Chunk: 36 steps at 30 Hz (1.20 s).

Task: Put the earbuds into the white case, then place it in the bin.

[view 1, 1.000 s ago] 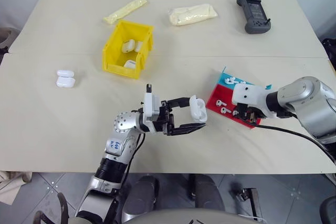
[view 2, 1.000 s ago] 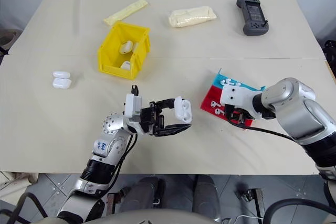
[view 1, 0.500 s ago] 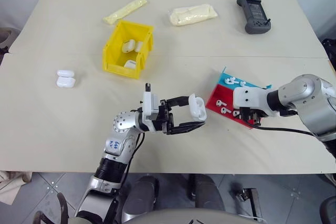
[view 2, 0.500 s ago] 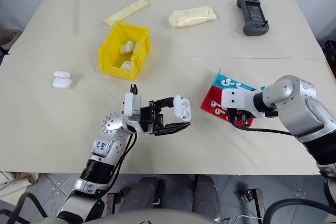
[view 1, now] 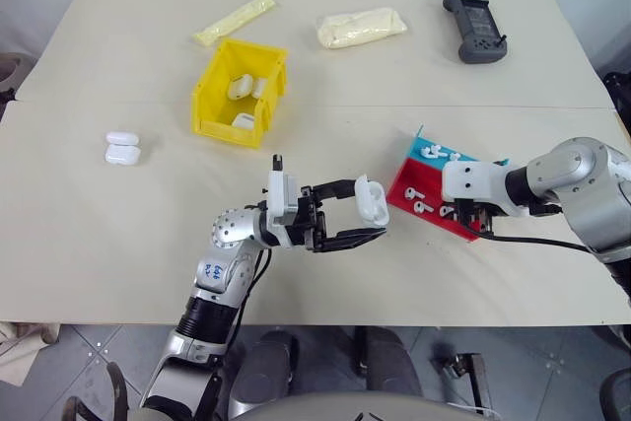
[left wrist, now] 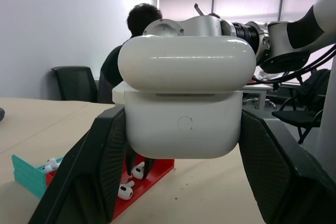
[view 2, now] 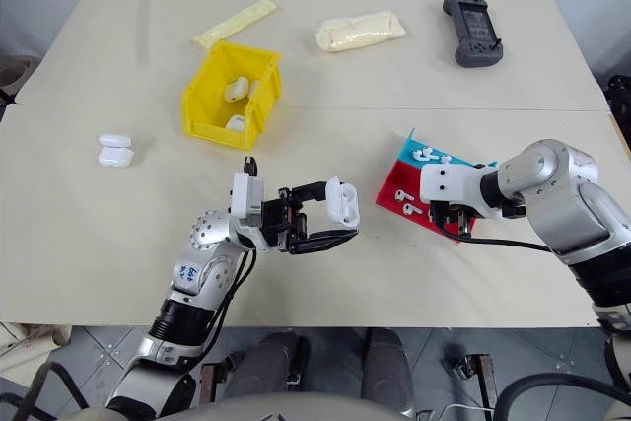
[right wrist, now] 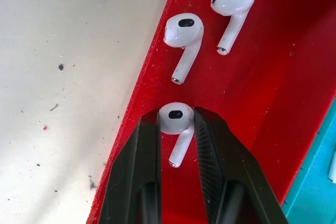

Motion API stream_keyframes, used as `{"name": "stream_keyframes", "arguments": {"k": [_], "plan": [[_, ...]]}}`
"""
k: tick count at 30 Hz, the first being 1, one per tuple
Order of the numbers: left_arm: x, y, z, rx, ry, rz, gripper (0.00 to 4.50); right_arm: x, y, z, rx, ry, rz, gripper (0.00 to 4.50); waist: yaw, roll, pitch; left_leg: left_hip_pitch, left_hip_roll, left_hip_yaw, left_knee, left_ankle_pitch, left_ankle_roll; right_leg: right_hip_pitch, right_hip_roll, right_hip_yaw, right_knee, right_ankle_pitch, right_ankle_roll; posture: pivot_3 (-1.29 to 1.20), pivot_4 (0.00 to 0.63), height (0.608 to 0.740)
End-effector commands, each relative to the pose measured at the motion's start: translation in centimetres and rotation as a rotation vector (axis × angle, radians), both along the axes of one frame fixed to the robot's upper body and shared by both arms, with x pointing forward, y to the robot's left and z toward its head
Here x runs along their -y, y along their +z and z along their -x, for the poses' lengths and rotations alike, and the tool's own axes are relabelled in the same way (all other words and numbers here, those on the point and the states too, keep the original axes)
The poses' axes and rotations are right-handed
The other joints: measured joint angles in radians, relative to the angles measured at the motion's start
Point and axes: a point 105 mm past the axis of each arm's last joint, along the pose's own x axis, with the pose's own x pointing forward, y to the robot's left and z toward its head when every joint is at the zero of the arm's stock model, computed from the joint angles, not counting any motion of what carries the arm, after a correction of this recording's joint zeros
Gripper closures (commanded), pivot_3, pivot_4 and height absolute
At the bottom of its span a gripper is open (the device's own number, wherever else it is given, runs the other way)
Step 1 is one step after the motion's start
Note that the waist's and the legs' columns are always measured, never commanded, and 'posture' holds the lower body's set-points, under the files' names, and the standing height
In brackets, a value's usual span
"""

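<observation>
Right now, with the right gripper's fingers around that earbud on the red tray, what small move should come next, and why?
Probably lift the right gripper straight up off the red tray. Its fingers already pinch one earbud by the head, and the left gripper holds the white case open nearby, ready to receive it.

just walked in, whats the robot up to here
The left gripper holds a white case with its lid open above the table. The right gripper has closed around one earbud on the red tray, where two more lie. The yellow bin already has cases inside.
</observation>
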Motion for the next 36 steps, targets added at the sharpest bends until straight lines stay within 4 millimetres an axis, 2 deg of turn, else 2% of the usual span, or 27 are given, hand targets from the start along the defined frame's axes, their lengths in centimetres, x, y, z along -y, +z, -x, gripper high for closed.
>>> {"name": "stream_keyframes", "arguments": {"k": [1, 5, 8, 12, 15, 20, 23, 31, 36], "plan": [[-0.1, 1.0, 0.3, 0.035, -0.032, 0.022, 1.71, 0.1, 1.0, 0.2, 0.025, -0.027, -0.058, 3.98, 0.001, 0.0, 0.0, 0.0, 0.0, 0.0, 0.0, 0.0, 0.0, 0.0, 0.0, 0.0, 0.0, 0.0, 0.0, 0.0, 0.15, 0.74], [-0.3, 1.0, 0.0, 0.008, -0.046, 0.021, 1.71, -1.7, 4.0, 1.5, 0.063, 0.076, -0.314, 3.98, 0.0, 0.0, 0.0, -0.001, 0.0, 0.0, 0.0, 0.0, 0.0, 0.0, 0.0, 0.0, 0.001, 0.0, 0.0, 0.0, 0.15, 0.74], [-0.3, 0.7, -0.4, 0.013, -0.055, 0.005, 1.71, -2.2, 6.2, 2.8, 0.166, 0.133, -0.544, 3.98, 0.003, 0.0, 0.0, -0.001, 0.0, 0.0, 0.0, 0.0, 0.0, 0.0, 0.0, -0.001, 0.001, 0.0, 0.0, 0.0, 0.15, 0.74], [-0.7, 0.0, -0.9, -0.016, -0.049, -0.027, 1.71, -3.5, 6.9, 4.8, 0.183, 0.142, -0.737, 3.98, 0.003, 0.0, 0.0, 0.0, 0.0, -0.001, 0.0, 0.0, 0.0, 0.002, 0.0, -0.002, 0.0, 0.001, 0.001, 0.0, 0.15, 0.74], [-0.7, -0.1, -1.0, -0.04, -0.07, -0.021, 1.71, -5.1, 7.4, 6.2, 0.092, 0.107, -0.971, 3.98, 0.002, 0.0, 0.0, 0.0, 0.001, -0.002, 0.0, 0.0, 0.0, 0.002, 0.0, -0.002, 0.0, 0.001, 0.001, 0.0, 0.15, 0.74], [-0.5, 0.1, -0.8, -0.055, -0.105, -0.03, 1.71, -6.9, 8.9, 6.0, 0.192, 0.066, -1.183, 3.98, 0.001, 0.0, 0.0, 0.0, 0.001, -0.002, 0.0, 0.0, 0.0, 0.002, 0.0, -0.002, 0.001, 0.001, 0.001, 0.0, 0.15, 0.74], [-0.2, 0.7, -0.9, -0.056, -0.114, -0.027, 1.71, -7.9, 10.5, 6.2, 0.231, 0.068, -1.387, 3.98, 0.0, 0.0, 0.0, 0.0, 0.001, -0.002, 0.0, 0.0, 0.0, 0.002, 0.0, -0.001, 0.001, 0.001, 0.001, 0.0, 0.15, 0.74], [0.0, 2.4, -0.6, -0.028, -0.127, 0.025, 1.71, -10.0, 9.1, 6.7, 0.172, 0.053, -1.522, 3.98, -0.002, 0.001, 0.0, 0.0, -0.001, -0.002, 0.0, -0.001, 0.001, 0.001, 0.0, -0.001, 0.001, 0.001, 0.001, 0.0, 0.15, 0.74], [0.0, 2.9, -0.4, -0.029, -0.133, 0.028, 1.71, -10.6, 8.6, 6.7, 0.166, 0.042, -1.554, 3.98, -0.003, 0.002, 0.0, 0.001, -0.002, -0.001, 0.0, -0.001, 0.001, 0.001, 0.001, 0.0, 0.002, 0.001, 0.001, 0.0, 0.15, 0.74]]}}
